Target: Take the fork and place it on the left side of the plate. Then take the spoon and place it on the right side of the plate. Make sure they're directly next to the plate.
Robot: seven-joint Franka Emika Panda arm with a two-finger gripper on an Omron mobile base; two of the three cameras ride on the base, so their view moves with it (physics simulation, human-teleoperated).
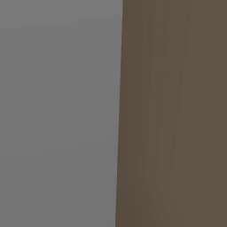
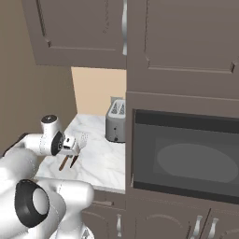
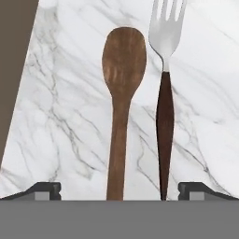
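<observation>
Fingertips point(image 3: 44, 190) are standing spread wide above the fork point(image 3: 164, 70) and spoon point(image 3: 122, 93). Handle ends are hiding behind the bottom edge; tine tips are running off the top.

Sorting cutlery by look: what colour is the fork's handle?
Dark brown, below silvery tines; the fork shows best in the hand view.

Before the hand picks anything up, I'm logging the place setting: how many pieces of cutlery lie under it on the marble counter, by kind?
Fork: 1
Wooden spoon: 1
Total: 2
</observation>
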